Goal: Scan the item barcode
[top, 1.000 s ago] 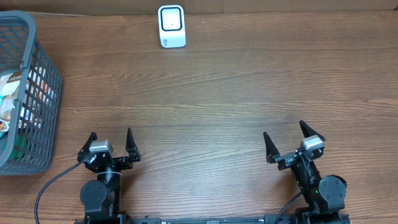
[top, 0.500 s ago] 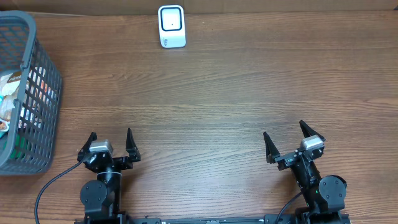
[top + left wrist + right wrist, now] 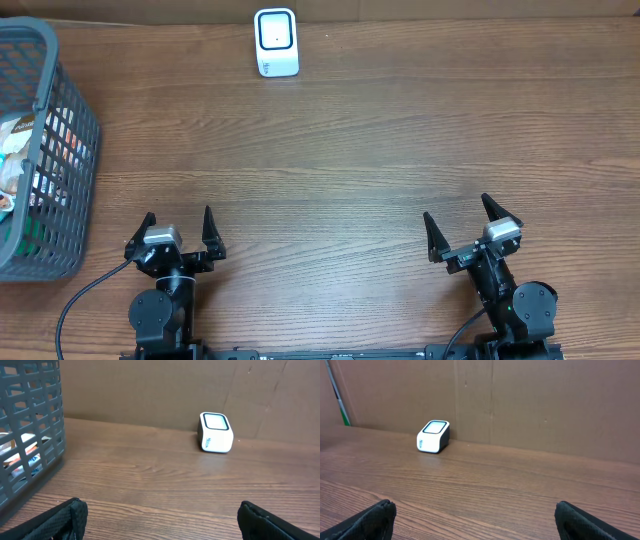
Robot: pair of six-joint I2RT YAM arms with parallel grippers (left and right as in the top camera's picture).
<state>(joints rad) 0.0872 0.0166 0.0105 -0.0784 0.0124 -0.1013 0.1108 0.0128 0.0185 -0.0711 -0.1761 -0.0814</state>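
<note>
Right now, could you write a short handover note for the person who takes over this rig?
Left gripper: open, empty, raised at the near edge of the table.
Right gripper: open, empty, also at the near edge.
Scanner: at the far edge.
Items: all in the basket on the left side.
Done: nothing, no item is picked.
Left: take one item from the basket and show its barcode to the scanner.

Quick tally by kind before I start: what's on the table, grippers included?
Scanner: 1
Basket: 1
Gripper: 2, left and right, both open
Packets in the basket: too hidden to count
Total: 4, packets aside
</note>
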